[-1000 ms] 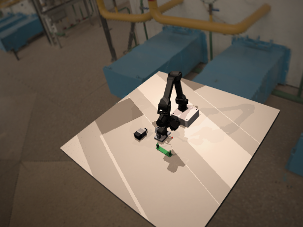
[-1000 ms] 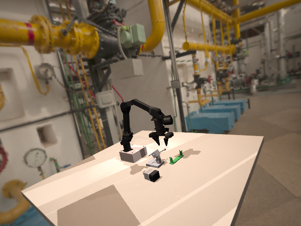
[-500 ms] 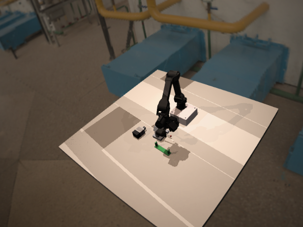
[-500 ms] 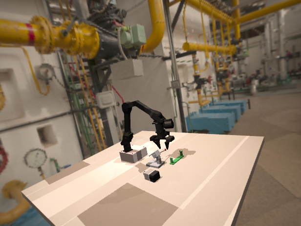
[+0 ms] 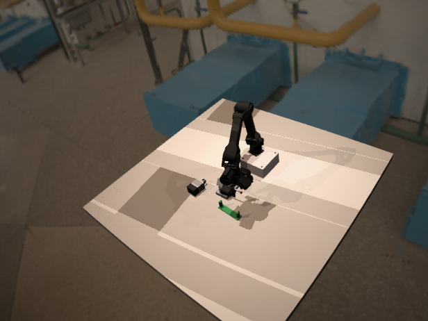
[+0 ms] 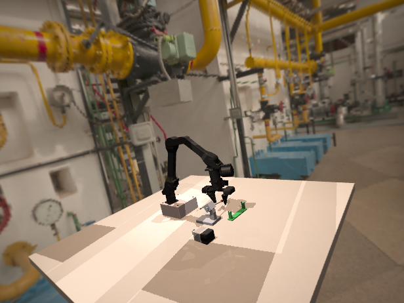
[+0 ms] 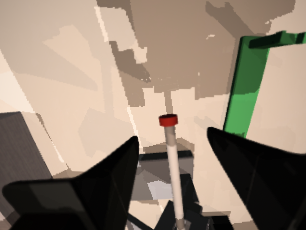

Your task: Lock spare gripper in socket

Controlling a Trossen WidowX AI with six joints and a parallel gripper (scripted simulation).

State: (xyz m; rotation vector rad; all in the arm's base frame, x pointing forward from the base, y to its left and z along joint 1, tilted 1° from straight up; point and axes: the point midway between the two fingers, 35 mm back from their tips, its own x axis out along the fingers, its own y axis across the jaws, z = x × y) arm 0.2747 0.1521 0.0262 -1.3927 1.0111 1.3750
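Red-capped pin — between open fingers, unletteredRed-capped pin — between parted black fingers, green rack
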